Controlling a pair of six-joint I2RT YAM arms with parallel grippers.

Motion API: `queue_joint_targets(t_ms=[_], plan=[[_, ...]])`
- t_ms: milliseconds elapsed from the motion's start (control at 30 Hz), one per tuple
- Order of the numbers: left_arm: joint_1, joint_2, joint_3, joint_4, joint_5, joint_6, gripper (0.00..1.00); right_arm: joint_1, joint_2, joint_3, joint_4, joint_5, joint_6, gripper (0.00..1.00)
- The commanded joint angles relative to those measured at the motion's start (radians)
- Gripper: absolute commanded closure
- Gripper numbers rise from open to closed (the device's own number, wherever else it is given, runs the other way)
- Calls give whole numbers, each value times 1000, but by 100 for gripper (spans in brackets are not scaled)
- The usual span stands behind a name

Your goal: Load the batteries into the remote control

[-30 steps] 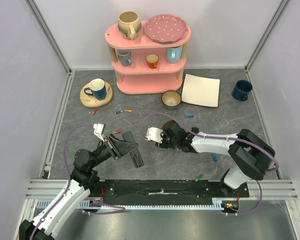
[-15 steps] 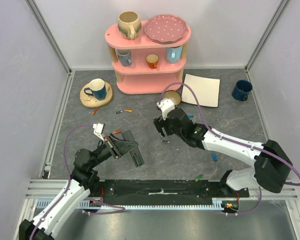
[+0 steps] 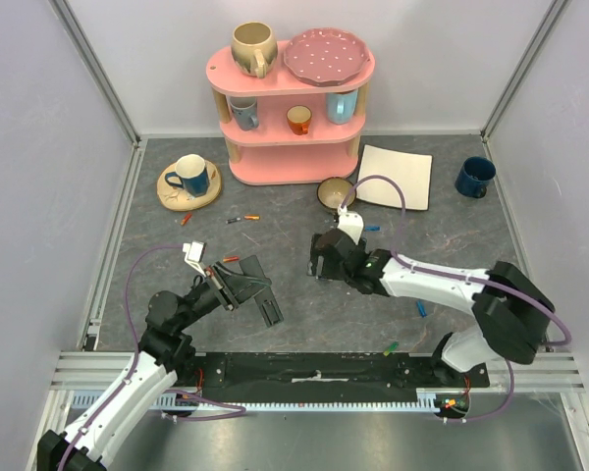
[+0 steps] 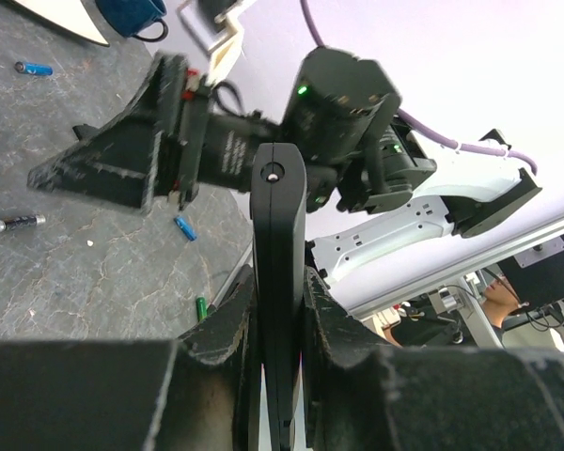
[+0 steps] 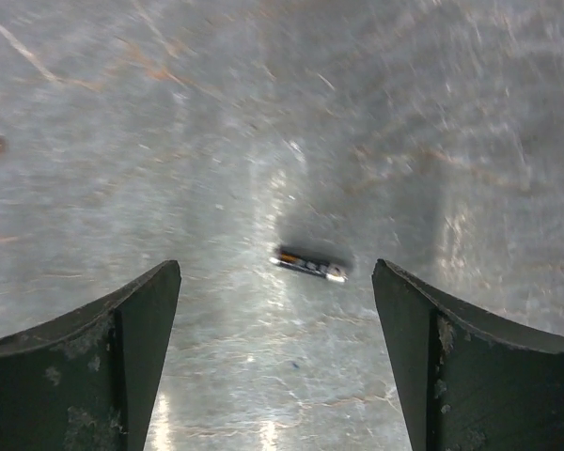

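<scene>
Partly hidden, the remote control [image 3: 268,312] sits at about 7 o'clock from the middle of the table [image 3: 177,265] in the top view (12 o'clock = far wall). Both its black ends jut from the left gripper [image 3: 247,285], which is clamped on it. The left wrist view shows it edge-on, a thin black slab upright between the fingers [image 4: 334,329], which cut off its lower part. Its battery bay can be made out from above, at the near end.

The right gripper [image 5: 274,282] hovers near the middle, jaws spread wide, holding nothing. In its wrist view a dark battery [image 5: 308,264] with an orange band and silvery tip lies between the fingertips, touching neither. From above, the gripper body covers it.

Others lie loose: an orange battery [image 3: 248,218] at 10 o'clock, a blue battery [image 3: 372,229] at 2, a second blue battery [image 3: 421,308] at 4 and a green battery [image 3: 391,347] at 5.

Containers:
- **12 o'clock:** a pink shelf [image 3: 294,167] carries a beige mug [image 3: 252,47], a pink plate [image 3: 326,57] and three small cups [image 3: 298,120].
- **10 o'clock:** a blue mug [image 3: 189,175] stands on a round coaster [image 3: 167,191].
- **1 o'clock:** a bowl [image 3: 336,193].
- **2 o'clock:** a dark blue mug [image 3: 474,177].

Their contents cannot be seen.
</scene>
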Motion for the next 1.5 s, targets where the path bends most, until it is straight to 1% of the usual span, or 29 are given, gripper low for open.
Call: queue_joint_targets(t_ms=[0,100,400,800,1100,1467], plan=[[5,-1,-140,12,-17,5,98,38,78,68,-133,146,174,9],[5,-2,-136,12,-17,2,98,51,146,99,-162,159,189,10],[5,4,-131,12,-20,8,98,73,216,129,-178,172,217,17],[5,10,-123,8,-19,14,98,79,287,175,-208,205,208,24],[5,10,-123,-4,-17,20,98,94,338,223,-259,223,220,27],[5,-13,-125,-22,-16,19,98,116,367,229,-285,231,243,32]])
